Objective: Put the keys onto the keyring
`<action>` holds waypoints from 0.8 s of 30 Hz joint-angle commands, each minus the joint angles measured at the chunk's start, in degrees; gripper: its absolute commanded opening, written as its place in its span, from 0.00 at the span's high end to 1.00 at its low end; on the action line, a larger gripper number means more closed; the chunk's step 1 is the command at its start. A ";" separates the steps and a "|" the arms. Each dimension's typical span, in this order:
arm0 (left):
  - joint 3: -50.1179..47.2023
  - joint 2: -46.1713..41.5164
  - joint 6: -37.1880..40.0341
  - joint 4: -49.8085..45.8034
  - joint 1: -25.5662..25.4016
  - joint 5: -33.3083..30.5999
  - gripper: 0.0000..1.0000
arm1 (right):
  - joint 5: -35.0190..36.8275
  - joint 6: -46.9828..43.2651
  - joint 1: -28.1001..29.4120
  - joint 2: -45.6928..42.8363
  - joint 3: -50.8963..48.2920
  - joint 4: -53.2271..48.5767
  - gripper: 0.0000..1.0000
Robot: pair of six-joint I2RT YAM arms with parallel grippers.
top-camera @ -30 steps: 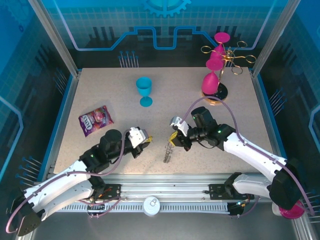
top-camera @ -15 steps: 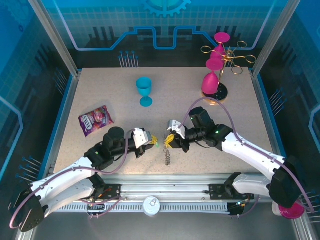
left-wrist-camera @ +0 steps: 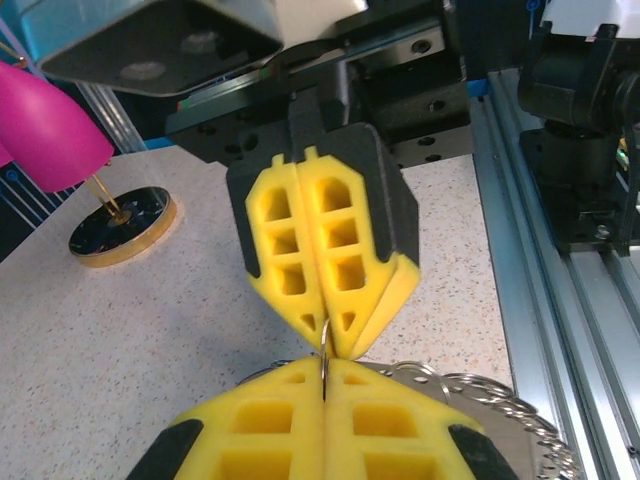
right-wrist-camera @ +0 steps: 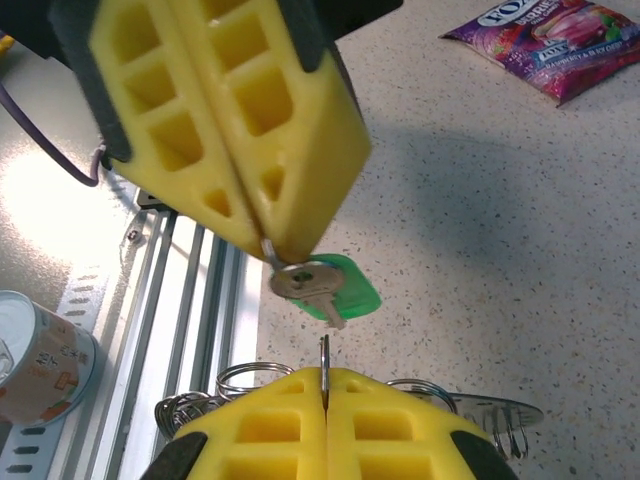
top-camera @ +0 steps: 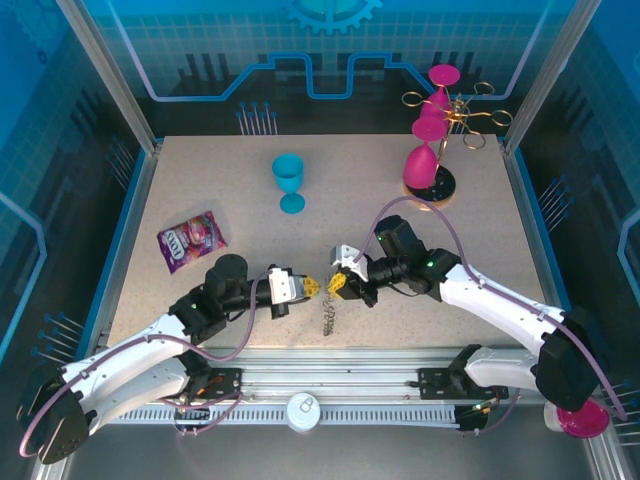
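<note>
Change since 0.5 s ago: the left gripper (top-camera: 312, 287) has moved right and the right gripper (top-camera: 338, 285) slightly left. The gap between their tips has closed to almost nothing. The trailing part of the keyring (top-camera: 328, 318) has shifted a little left and toward the near edge.
Left gripper: jaws fully closed, yellow pads pressed together. A small ring carrying the keys (right-wrist-camera: 305, 283) is pinched at the very tip.
Right gripper: jaws fully closed on a thin metal loop seen edge-on between the pads, which is part of the keyring.
Keys: 1 silver key is clear in the right wrist view, dangling from the left tip with the green tag (right-wrist-camera: 352, 292) directly behind it.
Keyring: held at the right tip, with its frilly, chain-like remainder trailing below both tips. Whether its low end rests on the table (top-camera: 230, 190) cannot be told.
Tip relation: the 2 grippers point at each other, tip to tip and just apart. In the right wrist view the key lies between the 2 tips.
Location: middle of the table's near half, close to the aluminium rail (top-camera: 330, 365).
Surroundings: blue goblet (top-camera: 289, 178) well behind the grippers. Candy bag (top-camera: 192, 241) to the left. Pink goblets (top-camera: 422, 165) on the gold rack (top-camera: 470, 118) at the far right corner. Can (top-camera: 303, 410) beyond the rail.
</note>
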 commanded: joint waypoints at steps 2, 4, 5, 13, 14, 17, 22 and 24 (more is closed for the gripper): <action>-0.26 0.05 0.33 -0.01 0.34 3.48 1.00 | 2.10 -1.69 1.08 -0.84 0.55 1.90 1.00; 0.20 0.49 -2.80 -0.13 0.42 2.87 1.00 | 4.03 -2.07 1.39 -1.62 0.06 2.85 1.00; 0.53 0.71 -4.67 -0.38 0.33 2.64 1.00 | 4.98 -2.12 1.52 -2.08 -0.34 3.58 1.00; -0.56 2.22 -20.62 2.71 0.43 -2.33 1.00 | 6.92 -2.89 2.48 -4.56 -3.14 7.77 1.00; -0.71 2.14 -21.68 3.02 0.36 -2.62 1.00 | 6.81 -3.13 2.57 -4.55 -3.14 7.64 1.00; -1.36 2.21 -23.69 3.92 0.32 -3.26 1.00 | 6.88 -3.65 2.91 -4.54 -3.04 7.44 1.00; -1.57 2.88 -25.07 4.07 0.41 -1.58 1.00 | 7.57 -3.84 3.34 -4.56 -2.88 7.55 1.00; -1.85 3.01 -25.55 4.79 0.33 -0.98 1.00 | 7.67 -3.70 3.51 -4.54 -2.72 7.64 1.00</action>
